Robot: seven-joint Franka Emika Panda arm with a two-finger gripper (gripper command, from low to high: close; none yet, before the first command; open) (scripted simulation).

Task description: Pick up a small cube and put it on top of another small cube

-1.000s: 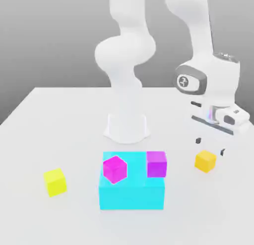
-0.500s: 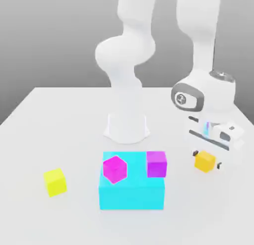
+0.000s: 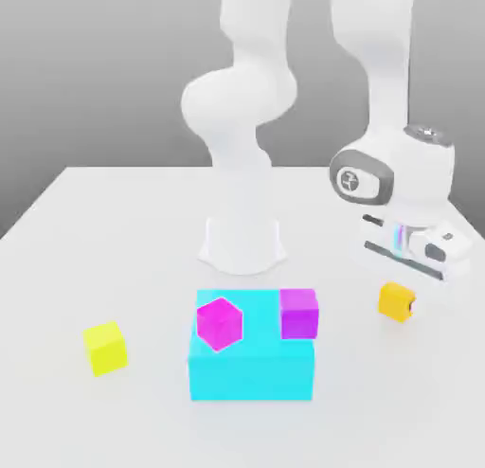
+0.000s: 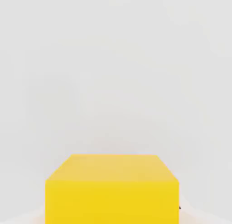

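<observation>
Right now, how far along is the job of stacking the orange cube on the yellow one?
Early. Done: the gripper has come down and shut on the orange cube, which sits at the exterior view's right. In hand: the grasp itself; whether the cube has left the table can't be told. Left: lift it, carry it across past the cyan block and set it on the yellow cube, whose top is bare.

The end effector [image 3: 400,303], which a second ago hung spread wide above the amber cube [image 3: 394,299], has come down over it and its fingers have drawn in against the cube's sides. The cube has shifted slightly and turned a little on the desk [image 3: 95,229].
</observation>
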